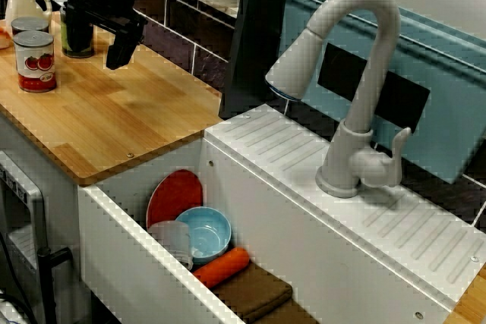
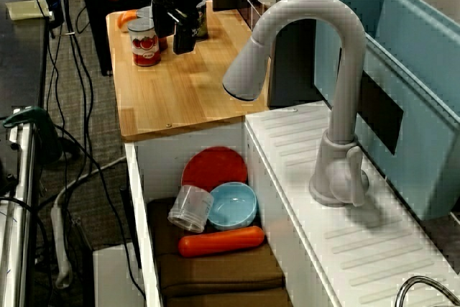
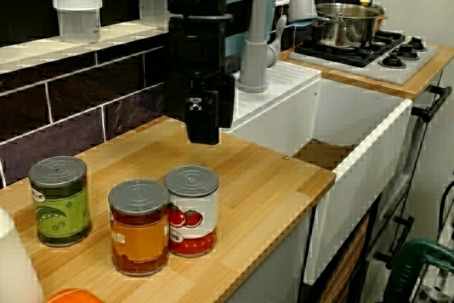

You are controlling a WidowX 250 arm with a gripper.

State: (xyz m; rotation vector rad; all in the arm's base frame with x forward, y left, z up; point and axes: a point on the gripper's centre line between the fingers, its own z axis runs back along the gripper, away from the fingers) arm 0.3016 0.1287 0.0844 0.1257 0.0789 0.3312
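My black gripper (image 1: 118, 57) hangs a little above the wooden counter (image 1: 114, 119), pointing down with nothing in it. In the view from the counter's end, the gripper (image 3: 203, 136) is seen side-on, so the gap between its fingers is hidden. Nearest to it is a tomato can (image 3: 191, 211), with an orange-labelled can (image 3: 139, 226) touching its side and a green-labelled can (image 3: 60, 200) further back. From above the sink, the tomato can (image 1: 35, 60) stands left of the gripper. In the view from over the tap, the gripper (image 2: 184, 44) is just right of the tomato can (image 2: 146, 42).
The sink (image 2: 144, 199) right of the counter holds a red plate (image 2: 214, 169), a blue bowl (image 2: 233, 205), a clear cup (image 2: 190, 208), a carrot (image 2: 221, 241) and a brown cloth (image 2: 215, 271). A grey faucet (image 1: 357, 73) arches over it. A pot (image 3: 346, 25) sits on the stove beyond.
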